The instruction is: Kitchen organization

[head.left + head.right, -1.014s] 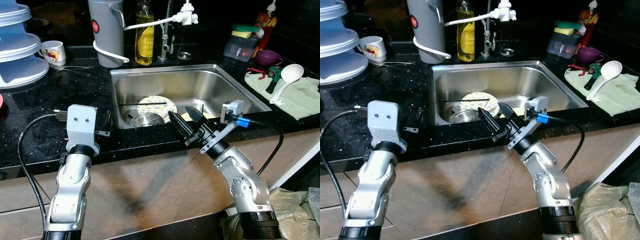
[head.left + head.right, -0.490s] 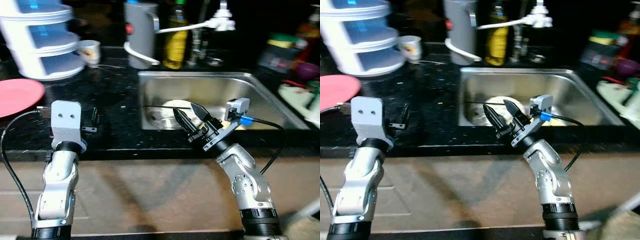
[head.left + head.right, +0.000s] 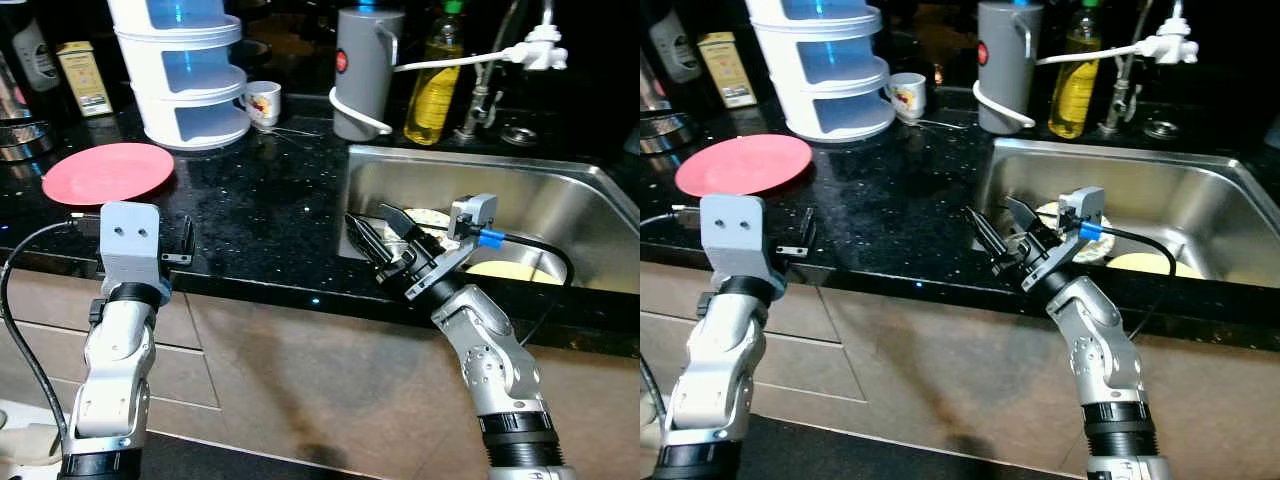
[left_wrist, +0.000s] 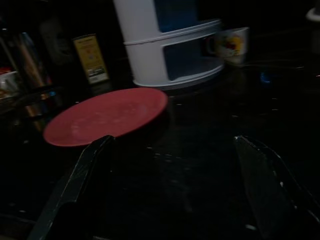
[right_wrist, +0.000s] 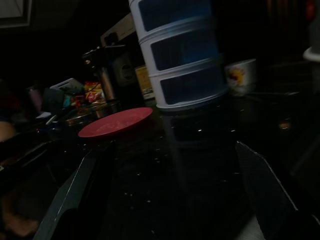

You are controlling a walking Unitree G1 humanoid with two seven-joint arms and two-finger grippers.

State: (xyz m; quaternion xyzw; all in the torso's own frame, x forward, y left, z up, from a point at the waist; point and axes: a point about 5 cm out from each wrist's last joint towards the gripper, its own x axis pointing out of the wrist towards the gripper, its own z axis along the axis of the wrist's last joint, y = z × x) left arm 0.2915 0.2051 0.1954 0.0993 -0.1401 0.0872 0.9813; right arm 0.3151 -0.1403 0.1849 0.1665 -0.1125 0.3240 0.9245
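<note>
While view swung left | red plate (image 3: 108, 171) now seen | both tools' fingers apart, unchanged

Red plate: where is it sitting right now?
In the left eye view the red plate lies flat on the black countertop, on the robot's left, just in front of the white tiered container and beyond the left hand.

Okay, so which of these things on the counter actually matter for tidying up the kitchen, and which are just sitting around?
Likely part of the job:
red plate on the counter
dishes in the sink
mug
left gripper and right gripper, both open and empty

Just lying about:
white tiered container
grey jug
yellow soap bottle
</note>
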